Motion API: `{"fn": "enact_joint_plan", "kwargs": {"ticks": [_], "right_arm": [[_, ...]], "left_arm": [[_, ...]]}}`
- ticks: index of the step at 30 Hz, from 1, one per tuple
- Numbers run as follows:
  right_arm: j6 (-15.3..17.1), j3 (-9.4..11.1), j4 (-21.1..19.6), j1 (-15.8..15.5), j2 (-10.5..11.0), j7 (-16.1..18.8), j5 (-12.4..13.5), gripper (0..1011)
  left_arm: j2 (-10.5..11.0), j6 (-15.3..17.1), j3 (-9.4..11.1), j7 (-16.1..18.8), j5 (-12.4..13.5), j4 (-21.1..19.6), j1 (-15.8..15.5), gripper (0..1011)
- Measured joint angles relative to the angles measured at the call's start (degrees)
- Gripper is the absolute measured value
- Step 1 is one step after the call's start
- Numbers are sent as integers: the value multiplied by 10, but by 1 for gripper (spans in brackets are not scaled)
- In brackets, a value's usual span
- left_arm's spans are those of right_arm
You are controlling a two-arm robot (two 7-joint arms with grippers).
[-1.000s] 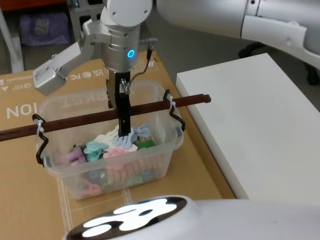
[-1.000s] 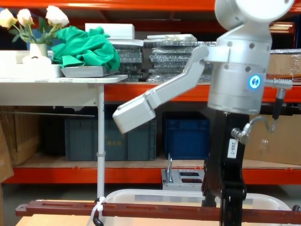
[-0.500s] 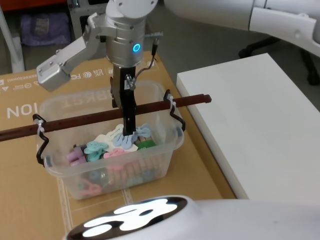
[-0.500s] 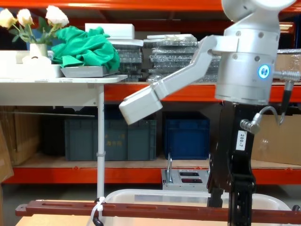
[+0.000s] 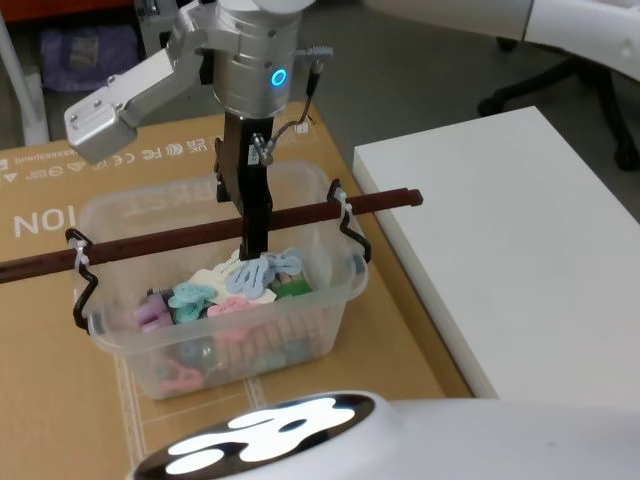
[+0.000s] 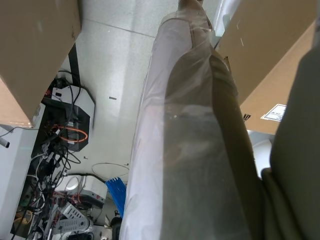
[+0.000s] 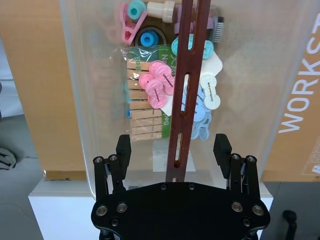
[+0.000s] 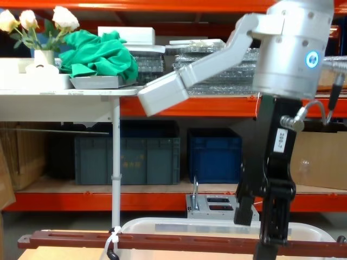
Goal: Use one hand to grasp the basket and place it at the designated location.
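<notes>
I see the right gripper (image 7: 173, 146) pointing straight down from its vertical wrist, fingers spread either side of the handle (image 5: 190, 237) without touching it, over the basket (image 5: 322, 322) sitting on brown cardboard (image 5: 60, 400).

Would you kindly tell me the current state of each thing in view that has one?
right gripper: open, fingers straddling the handle, not clamped.
handle: raised across the basket, ungrasped.
basket: upright on cardboard, lidless, partly filled.
clothes pegs: packed in a clear plastic bag inside the basket.
</notes>
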Motion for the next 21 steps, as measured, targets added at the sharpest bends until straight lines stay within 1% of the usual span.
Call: {"fn": "enact_joint_plan", "kwargs": {"ticks": [2,3,4,9,12,16,21], "right_arm": [[5,3,-16,7,9,-8,-7,1000],[5,3,-16,7,9,-8,-7,1000],[7,6,-26,12,15,-12,-9,1000],[10,12,-49,26,30,-19,-10,1000],[10,16,-61,35,39,-20,-4,1000],[18,23,-81,49,52,-21,4,1000],[26,33,-99,65,66,-21,7,1000]], "left_arm": [[0,0,0,0,0,0,0,0],[0,0,0,0,0,0,0,0],[0,0,0,0,0,0,0,0],[0,0,0,0,0,0,0,0],[0,0,0,0,0,0,0,0],[0,0,0,0,0,0,0,0],[0,0,0,0,0,0,0,0]]}}
